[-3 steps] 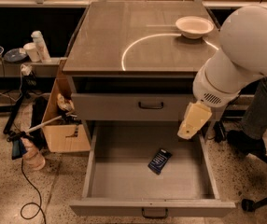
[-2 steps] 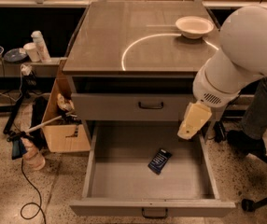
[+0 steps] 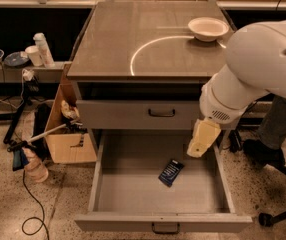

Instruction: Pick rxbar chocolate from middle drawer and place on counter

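The middle drawer [image 3: 128, 196] stands open to the top. Its floor is bare on all sides of the rxbar chocolate [image 3: 171, 172], which lies right of centre and apart from every wall. The hand [image 3: 199, 146] hangs over the drawer's right side at the bar's 2 o'clock, just below the closed drawer front [image 3: 128, 115]. On the table [image 3: 128, 34] a white bowl [image 3: 208, 28] sits at 2 to 3 o'clock, and the white arm [image 3: 263, 59] covers the right edge at 3 o'clock. The left half is open surface.
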